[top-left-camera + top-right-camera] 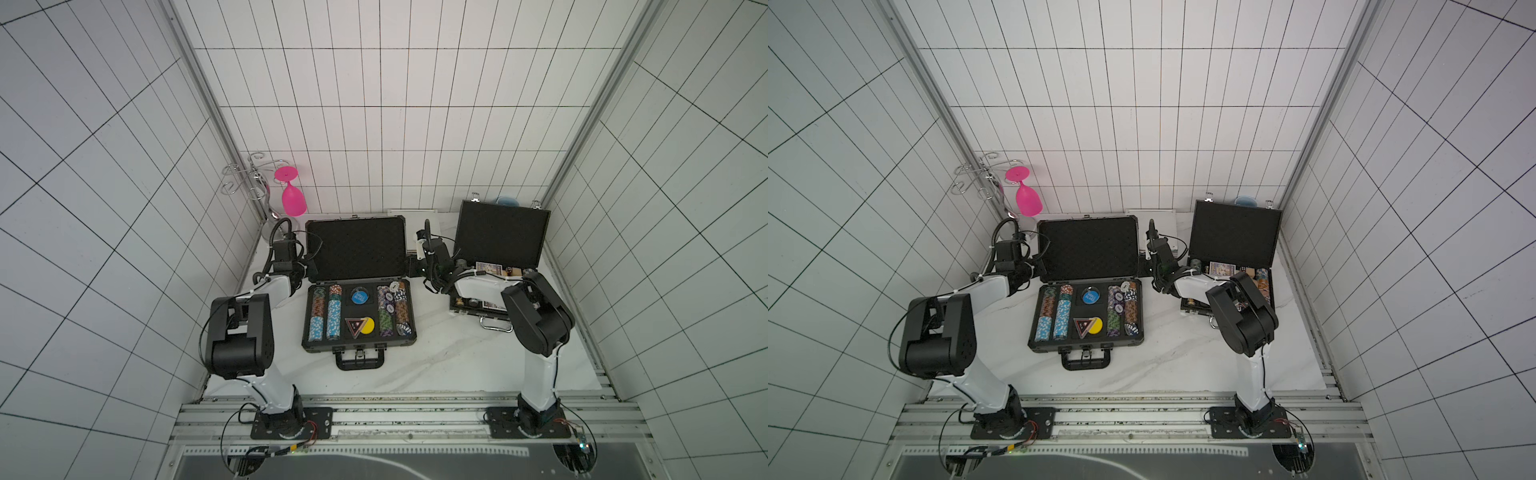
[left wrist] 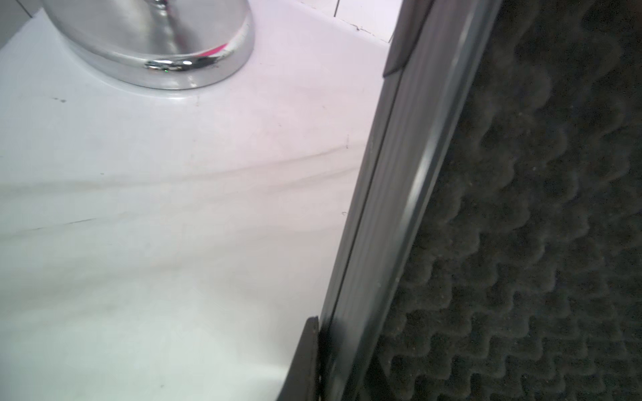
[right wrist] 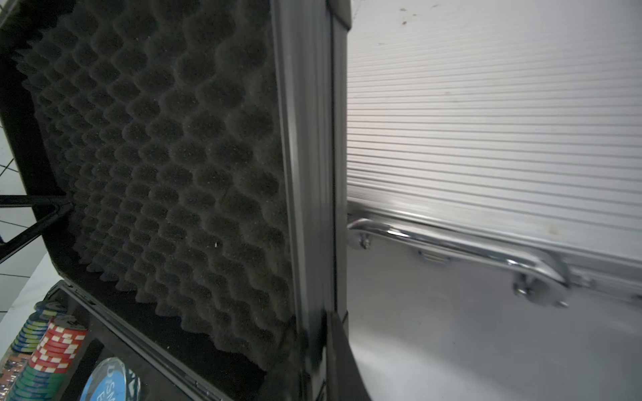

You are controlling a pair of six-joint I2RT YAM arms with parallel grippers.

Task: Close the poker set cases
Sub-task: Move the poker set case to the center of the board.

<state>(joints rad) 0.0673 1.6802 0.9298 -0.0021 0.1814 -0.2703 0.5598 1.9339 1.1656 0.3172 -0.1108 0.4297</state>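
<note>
**Two arms at one lid.** Both arms are working the wide dark grey case point(image 1: 357, 348) at the centre of the frame in both top views. The left gripper point(image 1: 306, 269) and the right gripper point(image 1: 415, 266) are each sitting at a side edge of its raised lid point(image 1: 355, 249). The wrist views are showing narrow jaws pinching the lid's metal rim, one finger outside and one against the egg-crate foam.

The closing is looking barely begun. This lid is standing near vertical over rows of chips point(image 1: 328, 311), with the carry handle point(image 1: 359, 360) pointing toward the lower edge. At the right of the frame the black textured case point(image 1: 498, 232) is also gaping open, with no gripper on it. Only the small silver aluminium case point(image 3: 486, 121), lying behind and between the two, is appearing shut, its ribbed top flat above a chrome handle. By that reading, one of three is done and two are waiting.
</note>
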